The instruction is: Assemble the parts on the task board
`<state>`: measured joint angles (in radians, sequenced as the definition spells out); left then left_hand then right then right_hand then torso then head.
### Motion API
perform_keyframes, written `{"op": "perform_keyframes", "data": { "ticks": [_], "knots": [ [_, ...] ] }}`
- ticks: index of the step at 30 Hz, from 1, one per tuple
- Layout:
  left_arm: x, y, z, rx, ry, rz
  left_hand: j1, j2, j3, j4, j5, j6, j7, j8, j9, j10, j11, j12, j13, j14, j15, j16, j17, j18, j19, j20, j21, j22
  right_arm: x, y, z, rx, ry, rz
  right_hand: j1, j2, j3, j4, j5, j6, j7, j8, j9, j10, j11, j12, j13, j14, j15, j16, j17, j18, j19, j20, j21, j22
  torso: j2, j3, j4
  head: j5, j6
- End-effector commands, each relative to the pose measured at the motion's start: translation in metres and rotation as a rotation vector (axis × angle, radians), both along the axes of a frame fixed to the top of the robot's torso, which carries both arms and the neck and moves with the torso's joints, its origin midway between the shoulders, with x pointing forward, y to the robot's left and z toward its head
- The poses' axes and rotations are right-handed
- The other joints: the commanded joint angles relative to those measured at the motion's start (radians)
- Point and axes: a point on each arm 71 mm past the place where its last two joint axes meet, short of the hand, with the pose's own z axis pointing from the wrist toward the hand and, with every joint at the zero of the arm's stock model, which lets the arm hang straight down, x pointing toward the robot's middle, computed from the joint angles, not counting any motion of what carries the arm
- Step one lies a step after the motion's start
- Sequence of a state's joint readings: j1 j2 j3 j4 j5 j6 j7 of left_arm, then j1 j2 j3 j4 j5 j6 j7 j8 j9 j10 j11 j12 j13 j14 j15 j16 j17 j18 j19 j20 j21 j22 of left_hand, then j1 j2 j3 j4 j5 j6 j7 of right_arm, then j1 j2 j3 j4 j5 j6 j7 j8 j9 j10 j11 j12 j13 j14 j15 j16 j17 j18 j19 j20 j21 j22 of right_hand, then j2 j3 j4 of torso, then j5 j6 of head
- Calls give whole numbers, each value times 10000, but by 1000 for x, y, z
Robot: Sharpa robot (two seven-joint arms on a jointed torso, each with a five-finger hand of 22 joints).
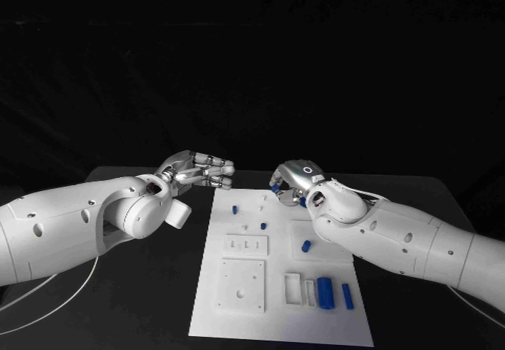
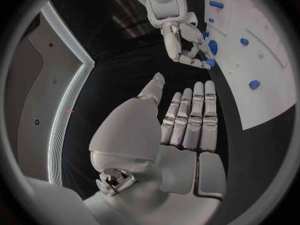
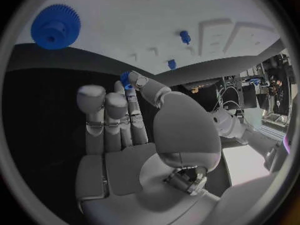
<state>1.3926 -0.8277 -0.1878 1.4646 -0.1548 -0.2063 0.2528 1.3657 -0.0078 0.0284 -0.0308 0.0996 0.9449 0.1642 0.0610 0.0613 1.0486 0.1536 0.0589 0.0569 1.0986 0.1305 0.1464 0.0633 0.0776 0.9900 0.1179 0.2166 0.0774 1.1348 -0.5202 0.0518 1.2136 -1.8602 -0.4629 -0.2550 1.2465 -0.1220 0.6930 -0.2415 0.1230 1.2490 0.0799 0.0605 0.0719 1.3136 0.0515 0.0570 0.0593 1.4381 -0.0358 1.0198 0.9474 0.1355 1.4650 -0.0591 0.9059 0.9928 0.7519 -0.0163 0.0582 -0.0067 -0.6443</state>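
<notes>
The right robot hand (image 1: 297, 177) hovers over the far right corner of the white board (image 1: 276, 321) on the black counter (image 1: 126, 306), pinching a small blue part (image 3: 125, 79) between thumb and fingertips. The left robot hand (image 1: 198, 171) holds nothing, fingers straight and side by side, just beyond the board's far left corner. More blue parts (image 1: 325, 292) lie near the board's near right edge.
</notes>
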Motion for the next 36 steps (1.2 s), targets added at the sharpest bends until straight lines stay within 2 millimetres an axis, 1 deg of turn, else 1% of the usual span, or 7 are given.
{"op": "perform_keyframes", "data": {
  "ticks": [1, 13, 17, 20, 25, 31, 36],
  "knots": [
    [0, -3, 3, -75, -179, -117, -26, 5, 4, 17, -44, -56, 5, 35, 6, -62, 9, 28, 16, -65, 28, -51, 14, -15, -73, 14, -18, -13, 2, 4, 1, 19, -195, 22, 53, 54, 31, -35, 73, 84, 19, 36, 0, 194, -163, 18, 28, -18, -78, -35, 2, -43, 488, -81, 1, 11, 33, -17, 51, -4, 12],
    [0, -5, 5, -80, -215, -177, -26, 5, 4, 17, -44, -56, 5, 35, 6, -62, 9, 28, 16, -65, 28, -51, 14, -15, -73, 14, -18, -13, 5, 14, -5, -104, 71, 135, 27, 96, -12, -82, 144, 69, 23, 36, -1, 180, -160, 18, 28, -16, -85, -53, 23, -35, 491, -85, -57, 58, 98, -43, 141, -11, 23],
    [1, -6, 6, -79, -234, -189, -26, 5, 4, 17, -44, -56, 5, 35, 6, -62, 9, 28, 16, -65, 28, -51, 14, -15, -73, 14, -18, -13, 5, 16, -7, -112, 145, 172, 27, 96, -12, -82, 144, 69, 23, 36, -1, 180, -160, 18, 28, -16, -85, -53, 23, -35, 491, -85, -57, 58, 104, -42, 117, 64, 42],
    [1, -7, 6, -81, -244, -206, -26, 5, 4, 17, -44, -56, 5, 35, 6, -62, 9, 28, 16, -65, 28, -51, 14, -15, -73, 14, -18, -13, 5, 18, -9, -126, 187, 193, 12, 119, -21, -120, 166, 68, 23, 36, 0, 177, -158, 17, 27, -12, -80, -61, 34, -35, 496, -82, -73, 98, 102, -35, 126, 87, 40],
    [1, -7, 7, -83, -251, -227, -26, 5, 4, 17, -44, -56, 5, 35, 6, -62, 9, 28, 16, -65, 28, -51, 14, -15, -73, 14, -18, -13, 5, 18, -11, -219, 301, 204, 2, 123, -31, -131, 189, 66, 23, 35, 0, 178, -158, 17, 27, -11, -81, -64, 39, -33, 495, -82, -95, 103, 100, -51, 127, 90, 10],
    [1, -8, 7, -83, -261, -237, -26, 5, 4, 17, -44, -56, 5, 35, 6, -62, 9, 28, 16, -65, 28, -51, 14, -15, -73, 14, -18, -13, 5, 18, -15, -336, 442, 219, -9, 143, -41, -142, 179, 66, 24, 36, 0, 172, -158, 18, 27, -11, -81, -69, 44, -33, 495, -83, -109, 124, 104, -51, 104, 111, 10],
    [1, -8, 8, -84, -270, -249, -26, 5, 4, 17, -44, -56, 5, 35, 6, -62, 9, 28, 16, -65, 28, -51, 14, -15, -73, 14, -18, -13, 5, 18, -17, -398, 511, 233, -20, 154, -54, -165, 195, 61, 24, 36, 1, 169, -157, 18, 27, -11, -81, -75, 51, -35, 497, -82, -121, 153, 113, -57, 119, 129, 7]
  ]
}}
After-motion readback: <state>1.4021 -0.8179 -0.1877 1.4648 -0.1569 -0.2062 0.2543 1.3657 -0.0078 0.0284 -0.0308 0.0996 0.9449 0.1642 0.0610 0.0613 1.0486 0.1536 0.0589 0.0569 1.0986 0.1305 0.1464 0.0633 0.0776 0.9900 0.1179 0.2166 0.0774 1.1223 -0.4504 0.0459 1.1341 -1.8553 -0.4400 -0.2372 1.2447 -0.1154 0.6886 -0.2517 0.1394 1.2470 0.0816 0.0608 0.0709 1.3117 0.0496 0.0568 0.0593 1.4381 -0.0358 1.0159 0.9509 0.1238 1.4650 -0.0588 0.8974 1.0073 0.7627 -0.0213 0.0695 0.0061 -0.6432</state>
